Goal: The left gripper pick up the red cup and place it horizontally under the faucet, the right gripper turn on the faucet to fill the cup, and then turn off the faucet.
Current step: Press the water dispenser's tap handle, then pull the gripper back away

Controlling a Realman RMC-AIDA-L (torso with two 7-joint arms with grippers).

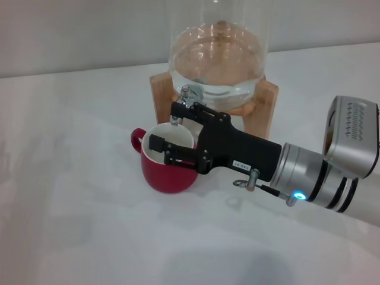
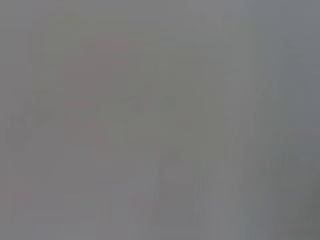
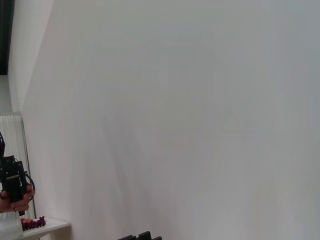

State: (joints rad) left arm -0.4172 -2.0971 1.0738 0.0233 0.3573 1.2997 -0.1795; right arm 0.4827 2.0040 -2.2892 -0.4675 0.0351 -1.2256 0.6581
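right gripper [image 1: 172,129]: we see it reaching in from the right over the white surface [image 1: 77,225], black body on a silver wrist with a blue light lit.
fingers: spread apart; upper finger [image 1: 185,110] is up at the faucet, looks touching or just beside it, lower finger [image 1: 163,145] hangs over the cup's open mouth. We see nothing clamped between them.
faucet [image 1: 189,95]: small chrome spigot at the front of the clear glass dispenser [image 1: 217,59], which sits on a wooden stand [image 1: 266,107]. Whether water is running, we cannot tell.
red cup [image 1: 169,172]: upright on the surface, directly below the faucet, handle pointing to the robot's left, cream inside showing. Nothing grips it.
left gripper: not seen in head view; left wrist view is a blank grey blur, so we cannot tell anything of its fingers.
right wrist view: mostly pale wall, nothing of the task visible.
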